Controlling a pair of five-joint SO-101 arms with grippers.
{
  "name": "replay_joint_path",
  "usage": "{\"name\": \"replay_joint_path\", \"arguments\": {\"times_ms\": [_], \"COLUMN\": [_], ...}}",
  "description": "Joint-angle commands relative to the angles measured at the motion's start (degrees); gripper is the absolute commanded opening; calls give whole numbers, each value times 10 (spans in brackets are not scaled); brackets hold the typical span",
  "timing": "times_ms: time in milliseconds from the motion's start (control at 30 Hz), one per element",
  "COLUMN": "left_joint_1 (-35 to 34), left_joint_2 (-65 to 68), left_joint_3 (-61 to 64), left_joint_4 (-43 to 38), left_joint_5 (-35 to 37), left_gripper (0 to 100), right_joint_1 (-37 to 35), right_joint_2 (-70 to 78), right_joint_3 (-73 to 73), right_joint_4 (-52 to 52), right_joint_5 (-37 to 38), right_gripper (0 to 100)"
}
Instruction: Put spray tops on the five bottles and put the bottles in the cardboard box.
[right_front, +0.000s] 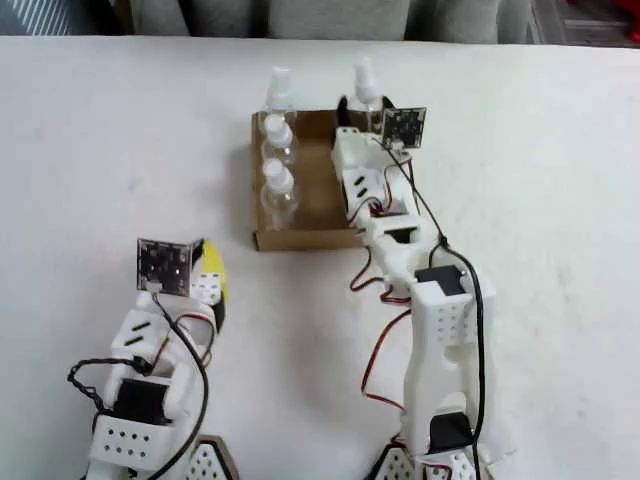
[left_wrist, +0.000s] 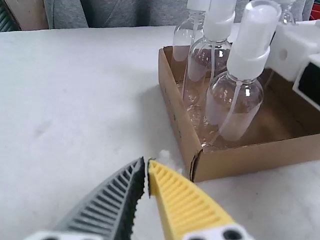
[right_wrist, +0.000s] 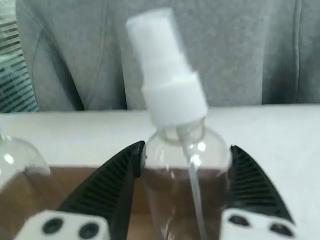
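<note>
The cardboard box (right_front: 318, 205) sits mid-table. Three clear bottles with white spray tops stand in a row along one of its walls: the front bottle (right_front: 281, 192) (left_wrist: 234, 95), the middle bottle (right_front: 278, 137) (left_wrist: 209, 52) and the back bottle (right_front: 277, 90) (left_wrist: 186, 31). My right gripper (right_front: 366, 108) (right_wrist: 185, 150) reaches over the box and is shut on a fourth capped bottle (right_front: 367, 82) (right_wrist: 181, 170) at the box's far end, with black jaws on both sides. My left gripper (right_front: 212, 272) (left_wrist: 146, 169), grey and yellow, is shut and empty on the table near the box's front corner.
The right arm (right_front: 400, 230) lies across the box's open half. White tabletop (right_front: 120, 140) stretches free to the left and right of the box. A person in grey sits behind the far table edge (right_wrist: 240, 50).
</note>
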Motion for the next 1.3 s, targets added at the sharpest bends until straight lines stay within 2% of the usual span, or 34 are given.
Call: {"name": "replay_joint_path", "arguments": {"times_ms": [0, 533, 633, 833, 1267], "left_joint_1": [-5, -5, -5, -5, -5], "left_joint_2": [-7, -7, -7, -7, -7], "left_joint_3": [-2, -2, -2, -2, -2], "left_joint_4": [5, 5, 5, 5, 5], "left_joint_5": [-5, -5, -5, -5, -5], "left_gripper": [24, 24, 24, 24, 24], "right_joint_1": [-13, -21, -22, -23, -19], "right_joint_2": [-29, -57, -82, -104, -161], "right_joint_3": [14, 23, 26, 25, 46], "right_joint_4": [7, 8, 49, 116, 116], "right_joint_5": [8, 8, 6, 3, 3], "right_gripper": [268, 272, 273, 377, 380]}}
